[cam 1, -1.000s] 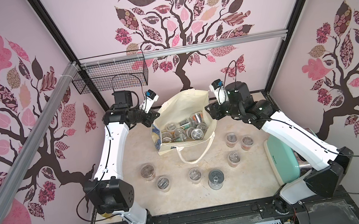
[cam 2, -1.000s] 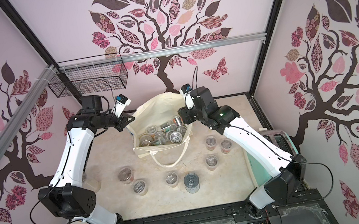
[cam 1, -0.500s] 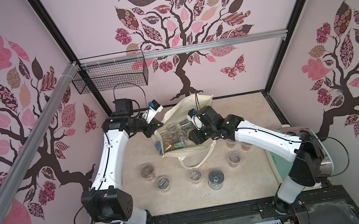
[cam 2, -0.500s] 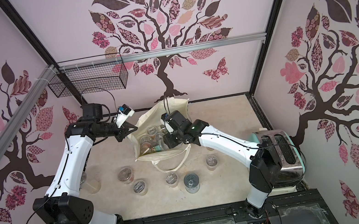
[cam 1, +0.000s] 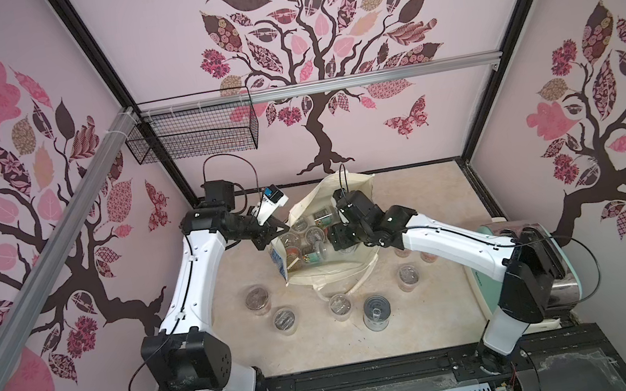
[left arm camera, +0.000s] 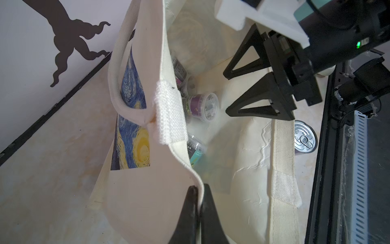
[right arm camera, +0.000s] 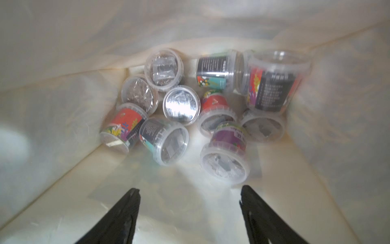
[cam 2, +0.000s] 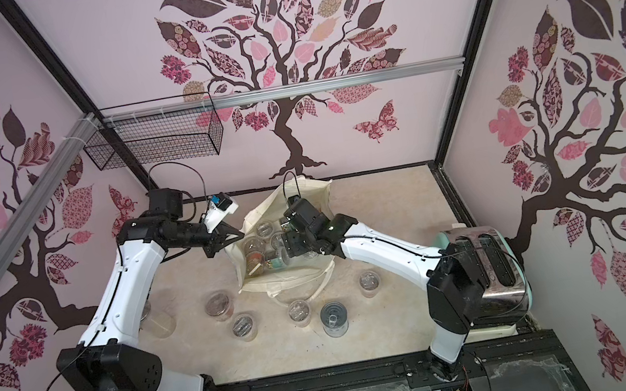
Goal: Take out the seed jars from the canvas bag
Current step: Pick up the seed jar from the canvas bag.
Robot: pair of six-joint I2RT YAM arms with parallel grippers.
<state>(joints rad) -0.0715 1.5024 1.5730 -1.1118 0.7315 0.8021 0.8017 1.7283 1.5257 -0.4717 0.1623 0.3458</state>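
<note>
Inside the canvas bag [right arm camera: 63, 52], the seed jars [right arm camera: 181, 105] lie in a pile.
The left claw [left arm camera: 199, 188] pinches the soft bag rim; the right claw [right arm camera: 188, 190] is spread wide near them. They look light and slippery; grab one round its sides.

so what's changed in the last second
The right gripper swung from beside the rim of the cream canvas bag with the night-sky print into its mouth; its jaws stand open over the small clear seed jars inside, holding none. The left gripper stayed shut on the bag's rim; the taken-out jars on the beige table did not move.
</note>
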